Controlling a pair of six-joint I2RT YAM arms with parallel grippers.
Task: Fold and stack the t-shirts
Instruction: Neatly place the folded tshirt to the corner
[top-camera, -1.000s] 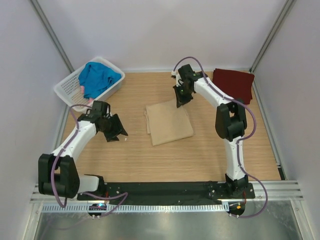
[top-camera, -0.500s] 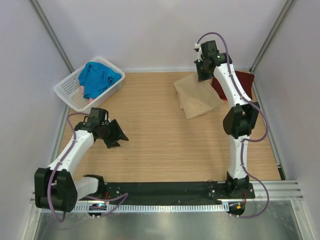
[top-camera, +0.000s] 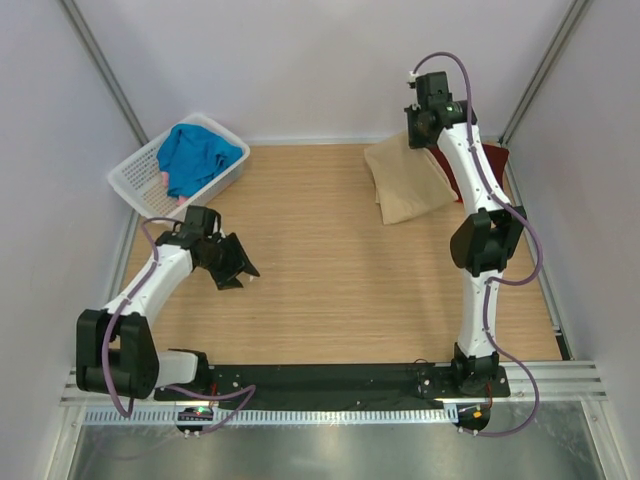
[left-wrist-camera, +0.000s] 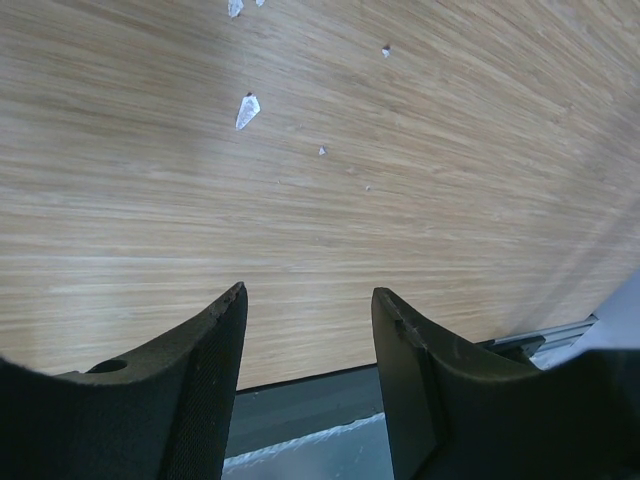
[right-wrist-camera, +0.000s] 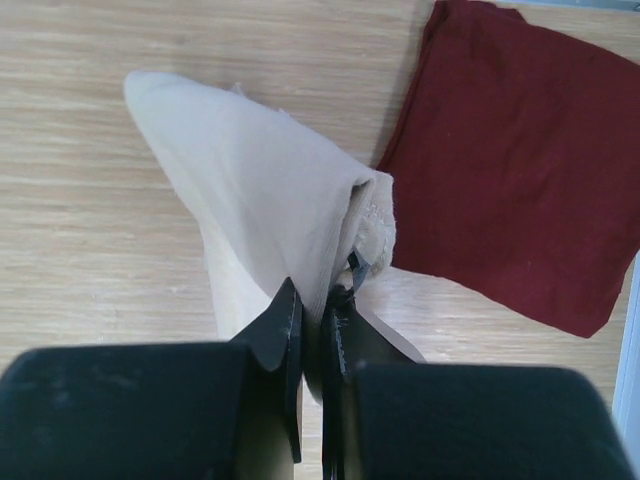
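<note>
At the near edge a black base plate (top-camera: 320, 378) carries both arms, with a ribbed metal rail in front of it. Just beyond, the left end effector (left-wrist-camera: 308, 295) hovers low over the table (top-camera: 320, 290), its two matte black fingers spread wide and holding nothing. The table is pale wood with a fine straight grain, and a few small white flecks (left-wrist-camera: 246, 108) lie on it near that end effector. The middle of the table is bare wood from the left arm across to the right one. Farther back on the right, the right end effector (right-wrist-camera: 312, 295) is pinched tight on a fold of the tan t-shirt (top-camera: 405, 178). This soft, smooth folded cloth bunches into a peak at the grip and drapes down in a rough wedge; whether its lower edge rests on the wood is unclear. Just behind and right of it the maroon t-shirt (right-wrist-camera: 520, 170) lies flat as a neat dark rectangle in the far right corner, its near-left edge partly covered by the tan cloth in the wrist view. At the far left a white lattice basket (top-camera: 135, 185) sits angled against the wall. It holds the crumpled bright blue t-shirt (top-camera: 195, 155), with a sliver of the pink t-shirt (top-camera: 163, 177) showing beneath. Plain pale walls close in three sides.
</note>
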